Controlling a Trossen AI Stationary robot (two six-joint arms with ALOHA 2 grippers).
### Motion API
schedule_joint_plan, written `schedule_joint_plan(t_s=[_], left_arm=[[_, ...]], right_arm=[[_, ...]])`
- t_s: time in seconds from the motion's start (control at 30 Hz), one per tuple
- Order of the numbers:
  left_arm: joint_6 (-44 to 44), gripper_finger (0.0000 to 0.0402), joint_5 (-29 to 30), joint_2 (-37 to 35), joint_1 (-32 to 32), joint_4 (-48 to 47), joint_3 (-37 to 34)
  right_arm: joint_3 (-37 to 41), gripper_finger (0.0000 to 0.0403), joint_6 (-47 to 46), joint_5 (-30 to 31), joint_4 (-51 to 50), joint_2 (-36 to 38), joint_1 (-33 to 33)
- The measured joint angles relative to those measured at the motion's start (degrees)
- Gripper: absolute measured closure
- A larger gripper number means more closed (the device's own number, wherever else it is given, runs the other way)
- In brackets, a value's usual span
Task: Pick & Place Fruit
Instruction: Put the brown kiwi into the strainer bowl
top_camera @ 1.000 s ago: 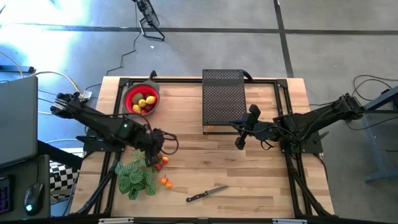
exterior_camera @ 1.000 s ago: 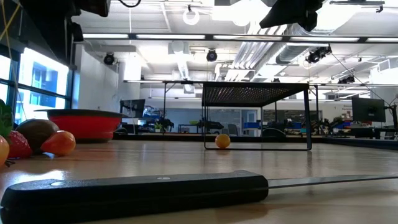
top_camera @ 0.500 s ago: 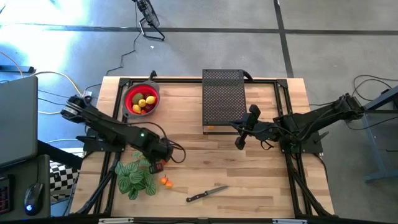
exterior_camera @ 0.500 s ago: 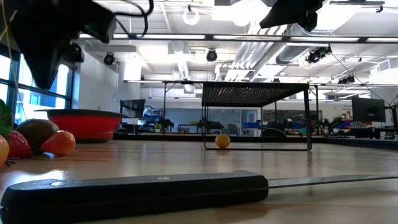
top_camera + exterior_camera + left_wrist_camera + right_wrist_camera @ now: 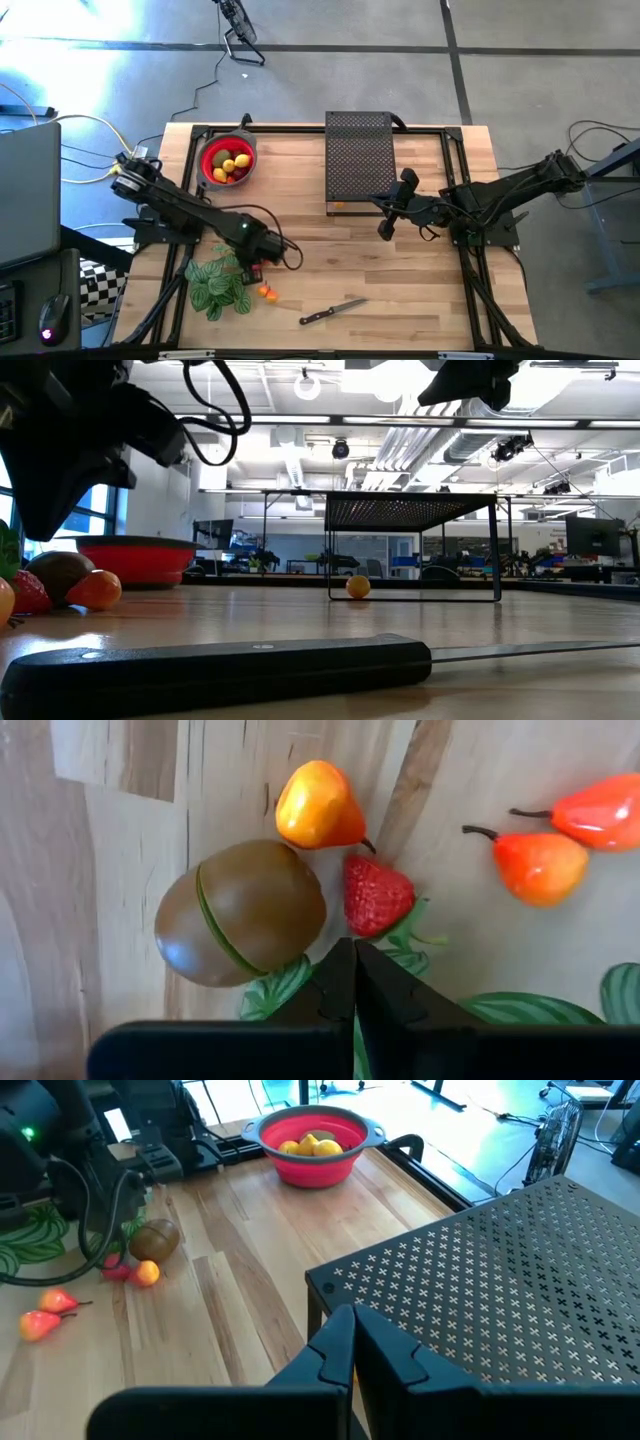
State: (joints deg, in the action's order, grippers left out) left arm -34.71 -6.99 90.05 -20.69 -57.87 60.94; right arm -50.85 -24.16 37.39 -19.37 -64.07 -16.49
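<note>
My left gripper point(image 5: 352, 948) is shut and points straight down over a cluster of fruit beside the green leafy plant point(image 5: 218, 285). The cluster is a brown kiwi point(image 5: 240, 912), a red strawberry point(image 5: 378, 895) and a small orange piece point(image 5: 315, 807), all lying on the table. In the low view the left gripper point(image 5: 60, 470) hangs clear above them. Two orange-red pear-shaped pieces point(image 5: 540, 865) lie a little farther off. The red bowl point(image 5: 229, 160) at the far left holds yellow lemons and other fruit. My right gripper point(image 5: 352, 1320) is shut and waits in the air beside the black rack point(image 5: 360, 160).
A black-handled knife point(image 5: 332, 312) lies near the table's front edge. A black perforated rack stands at the far middle, with a small orange fruit point(image 5: 358, 586) on the table under it. Bare wood lies between the rack and the knife.
My left gripper has come down and gone toward the table's near edge, ending over the fruit cluster beside the plant. In the low view it has dropped into the picture at the left. The fruit has not moved.
</note>
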Motion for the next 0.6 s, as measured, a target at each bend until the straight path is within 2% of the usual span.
schedule_joint_plan(t_s=[0.47,0.6], left_arm=[[0.7,0.0401,0.6,1.7,-3.6,0.8,0.0],[0.0,0.0401,3.8,1.7,-4.6,0.8,0.0]], right_arm=[[0.0,0.04,0.0,0.0,-0.1,0.0,0.0],[0.0,0.04,0.0,0.2,-0.1,0.0,0.0]])
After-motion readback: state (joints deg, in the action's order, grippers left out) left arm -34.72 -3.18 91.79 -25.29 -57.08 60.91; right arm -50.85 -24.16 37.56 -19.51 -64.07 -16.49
